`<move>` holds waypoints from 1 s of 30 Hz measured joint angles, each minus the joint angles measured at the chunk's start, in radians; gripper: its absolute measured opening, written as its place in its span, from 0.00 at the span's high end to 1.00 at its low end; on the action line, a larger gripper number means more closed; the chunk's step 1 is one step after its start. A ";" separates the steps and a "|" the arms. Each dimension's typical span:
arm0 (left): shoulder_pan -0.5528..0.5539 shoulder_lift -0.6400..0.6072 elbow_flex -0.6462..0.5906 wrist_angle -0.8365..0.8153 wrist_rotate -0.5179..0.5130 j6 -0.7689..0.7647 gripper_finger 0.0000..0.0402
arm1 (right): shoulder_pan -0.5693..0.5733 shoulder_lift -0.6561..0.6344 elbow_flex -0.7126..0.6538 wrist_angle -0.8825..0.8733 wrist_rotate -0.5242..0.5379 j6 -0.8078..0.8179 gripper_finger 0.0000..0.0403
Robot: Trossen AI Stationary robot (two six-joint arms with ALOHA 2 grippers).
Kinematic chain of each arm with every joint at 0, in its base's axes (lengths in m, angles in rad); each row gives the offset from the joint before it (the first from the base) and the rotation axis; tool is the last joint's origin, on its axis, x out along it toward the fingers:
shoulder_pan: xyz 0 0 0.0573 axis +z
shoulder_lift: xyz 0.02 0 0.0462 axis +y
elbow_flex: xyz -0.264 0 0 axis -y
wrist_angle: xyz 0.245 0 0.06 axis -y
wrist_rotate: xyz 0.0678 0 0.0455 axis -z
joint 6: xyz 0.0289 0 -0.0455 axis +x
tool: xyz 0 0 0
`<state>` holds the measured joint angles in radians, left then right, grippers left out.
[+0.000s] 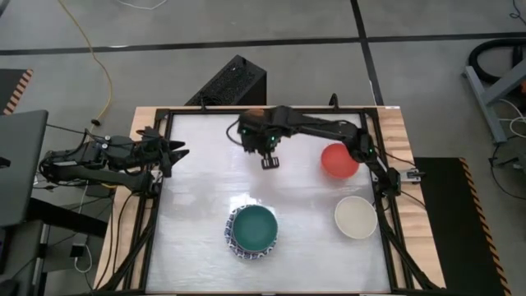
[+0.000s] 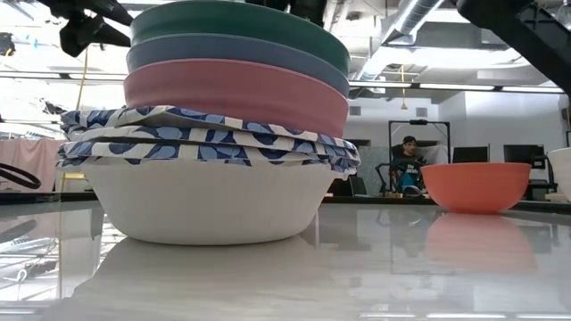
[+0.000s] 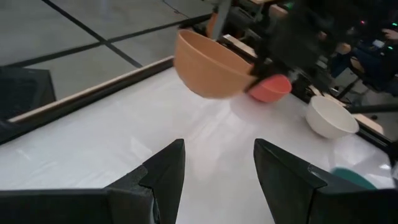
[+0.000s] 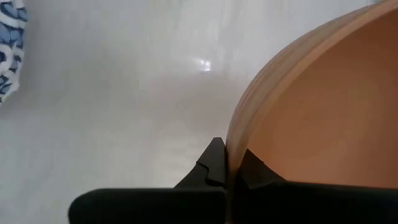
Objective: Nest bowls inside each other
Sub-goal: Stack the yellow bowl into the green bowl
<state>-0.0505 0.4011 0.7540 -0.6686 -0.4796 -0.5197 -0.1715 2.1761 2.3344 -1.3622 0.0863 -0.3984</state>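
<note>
Right gripper (image 4: pixel 227 163): jaws pinched on the rim of the orange bowl (image 3: pixel 208 65), one finger inside the wall, one outside. It holds the bowl up in the air over the far middle of the table (image 1: pixel 197 197).
Orange bowl: clear of the surface, tilted, hanging from a single point on its edge. In the high view it is mostly hidden under the arm.
Stack (image 2: pixel 223 134): near the front edge, teal bowl (image 1: pixel 254 227) on top, then a blue one, a pink one, and blue-patterned bowls over a white base.
Loose bowls: red bowl (image 1: pixel 338 160) and cream bowl (image 1: pixel 355 216) on the right side, apart from each other and from the stack.
Left gripper (image 3: pixel 217 174): fingers apart, nothing between them, waiting at the left edge of the table.
Risk, grip: a one-point rim pinch lets the bowl swing or slip out if the arm jerks on the way over.
Risk, stack: it already stands tall and the patterned layers look uneven, so a bowl that arrives tilted or off-centre could catch the teal rim and shove or topple it.
Risk, release: letting go too high would probably make the bowl bounce or settle crooked instead of nesting.
</note>
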 joint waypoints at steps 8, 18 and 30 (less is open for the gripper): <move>0.000 0.000 0.000 -0.001 -0.044 0.000 0.55 | 0.114 0.000 0.023 -0.025 0.023 -0.138 0.98; 0.000 0.000 0.000 0.000 -0.044 0.000 0.55 | 0.241 0.002 0.023 -0.037 0.043 -0.273 0.98; 0.000 0.000 0.000 -0.001 -0.044 0.000 0.55 | 0.375 -0.023 0.022 -0.048 0.045 -0.280 0.98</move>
<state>-0.0507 0.4011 0.7540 -0.6692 -0.5236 -0.5200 0.2034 2.1531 2.3566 -1.4098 0.1314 -0.6781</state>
